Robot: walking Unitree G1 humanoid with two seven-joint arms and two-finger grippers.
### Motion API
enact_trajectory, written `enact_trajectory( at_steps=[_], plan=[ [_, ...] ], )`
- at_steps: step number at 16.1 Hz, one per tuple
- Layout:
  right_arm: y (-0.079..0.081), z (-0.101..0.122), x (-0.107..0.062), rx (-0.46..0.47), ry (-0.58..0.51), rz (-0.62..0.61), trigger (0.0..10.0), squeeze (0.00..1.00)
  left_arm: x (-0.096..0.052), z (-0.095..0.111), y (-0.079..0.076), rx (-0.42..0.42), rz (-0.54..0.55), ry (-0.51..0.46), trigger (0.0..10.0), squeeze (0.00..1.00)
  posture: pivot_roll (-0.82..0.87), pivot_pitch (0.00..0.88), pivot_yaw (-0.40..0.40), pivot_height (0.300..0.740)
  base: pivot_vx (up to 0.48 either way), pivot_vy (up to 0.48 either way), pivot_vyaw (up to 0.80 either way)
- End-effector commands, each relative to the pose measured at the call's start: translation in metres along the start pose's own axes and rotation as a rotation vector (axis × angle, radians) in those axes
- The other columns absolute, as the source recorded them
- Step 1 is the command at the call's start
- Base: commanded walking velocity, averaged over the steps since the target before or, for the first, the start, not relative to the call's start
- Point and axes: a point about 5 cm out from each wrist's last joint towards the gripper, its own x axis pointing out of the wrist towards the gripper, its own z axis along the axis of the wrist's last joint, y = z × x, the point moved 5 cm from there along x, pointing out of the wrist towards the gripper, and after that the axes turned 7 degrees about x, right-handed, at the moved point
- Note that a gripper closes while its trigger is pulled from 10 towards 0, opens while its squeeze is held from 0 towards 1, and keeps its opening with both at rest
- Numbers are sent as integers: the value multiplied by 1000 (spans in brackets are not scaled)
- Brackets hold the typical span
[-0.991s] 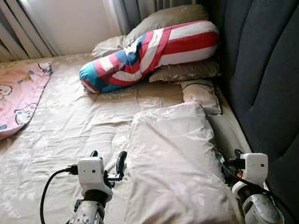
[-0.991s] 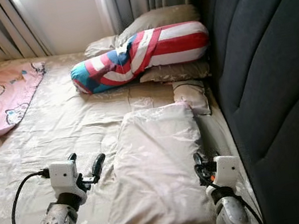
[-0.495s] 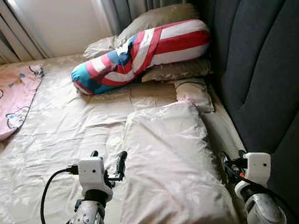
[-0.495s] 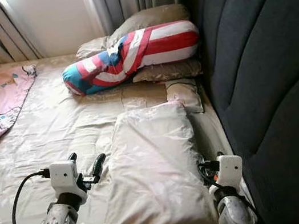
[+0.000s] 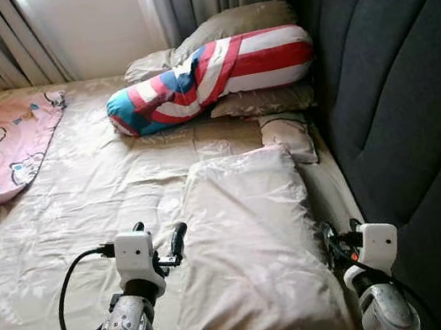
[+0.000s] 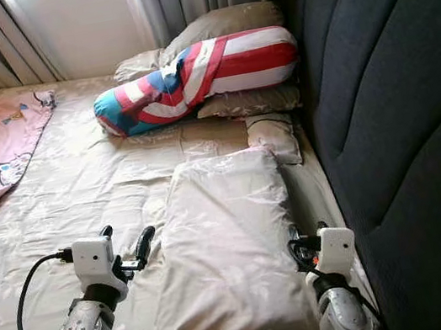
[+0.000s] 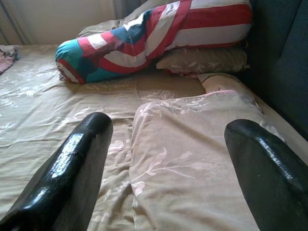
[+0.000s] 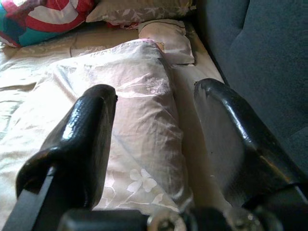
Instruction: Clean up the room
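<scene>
pillow (image 5: 257, 252) on the bed (image 5: 81, 198) lies unmoved since a second ago; left tool (image 5: 160, 248) and right tool (image 8: 154, 139), both released, flank it, ungrasped.

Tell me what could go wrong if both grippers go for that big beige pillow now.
The left gripper and right gripper, both open, flank the big beige pillow without touching it. The right one sits in the narrow gap beside the dark padded headboard, so it may scrape or jam there. The pillowcase and bedsheet share the same pattern, so fingers could pinch sheet along with pillow. The left arm's cable loops loose and may snag.
</scene>
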Motion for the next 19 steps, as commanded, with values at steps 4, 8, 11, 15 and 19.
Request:
enact_trajectory(
  at_steps=[4,8,11,15,19],
  plan=[
    [1,-2,0,-9,25,1,10000,0,0,2,1,-9,2,-1,10000,0,-13,44,-17,695,0,0,0],
    [0,1,-1,-6,-1,0,10000,0,-1,1,0,-9,2,-1,10000,0,-12,39,-18,685,0,0,0],
    [0,2,-1,-2,-10,3,10000,0,-1,1,0,-8,2,-1,10000,0,-13,34,-18,685,0,0,0],
    [2,1,0,-6,2,10,10000,0,-1,1,1,-8,2,-1,10000,0,-13,28,-16,685,0,0,0],
    [5,-1,1,-8,2,24,10000,0,0,1,1,-6,-1,1,10000,0,-13,30,-16,670,0,0,0]
  ],
)
